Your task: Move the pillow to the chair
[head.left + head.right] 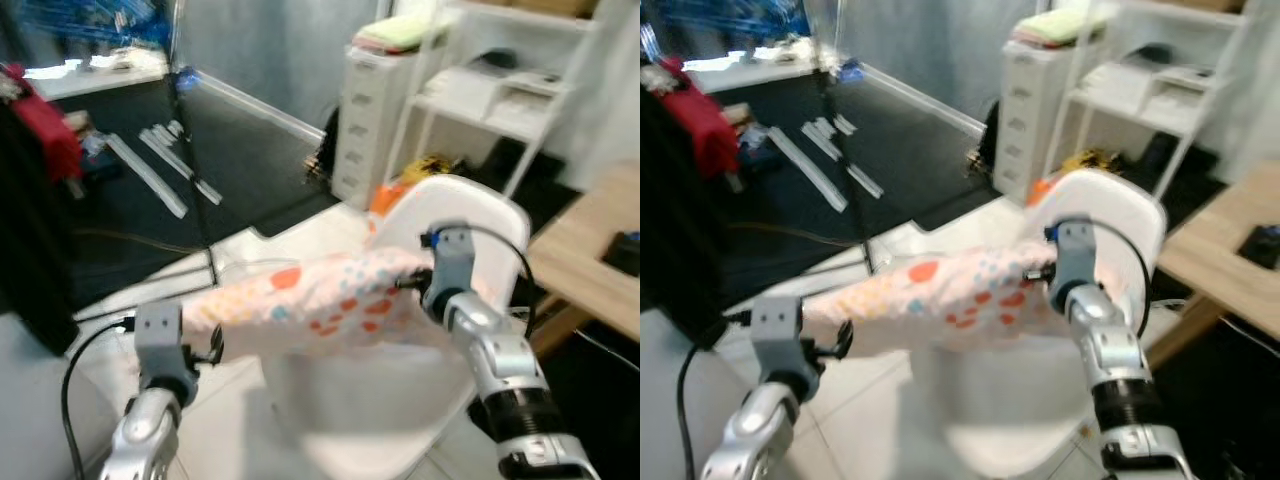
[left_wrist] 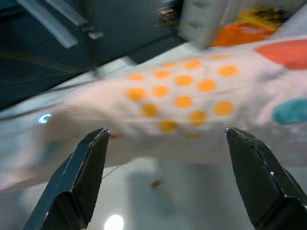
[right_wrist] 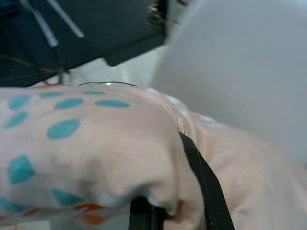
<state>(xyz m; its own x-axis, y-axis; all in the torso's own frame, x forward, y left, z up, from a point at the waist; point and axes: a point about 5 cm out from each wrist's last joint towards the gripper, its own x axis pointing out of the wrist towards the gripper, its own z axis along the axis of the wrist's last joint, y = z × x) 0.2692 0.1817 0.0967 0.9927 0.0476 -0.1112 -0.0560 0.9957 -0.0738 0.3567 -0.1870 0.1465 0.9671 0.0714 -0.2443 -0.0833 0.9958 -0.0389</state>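
Note:
A pale pink pillow (image 1: 320, 300) with orange and teal spots hangs stretched out high above the seat of a white chair (image 1: 470, 205). My right gripper (image 1: 415, 285) is shut on the pillow's right end, in front of the chair back. In the right wrist view the black fingers (image 3: 199, 172) pinch a fold of the fabric. My left gripper (image 1: 215, 342) is at the pillow's left end. In the left wrist view its fingers (image 2: 86, 163) stand wide open, with the spotted pillow (image 2: 192, 96) just beyond their tips.
A white drawer cabinet (image 1: 365, 120) and a white shelf unit (image 1: 500, 95) stand behind the chair. An orange object (image 1: 385, 195) lies at their foot. A wooden table (image 1: 590, 250) is at the right. A thin black pole (image 1: 195, 170) rises from the white floor in front of a dark mat at the left.

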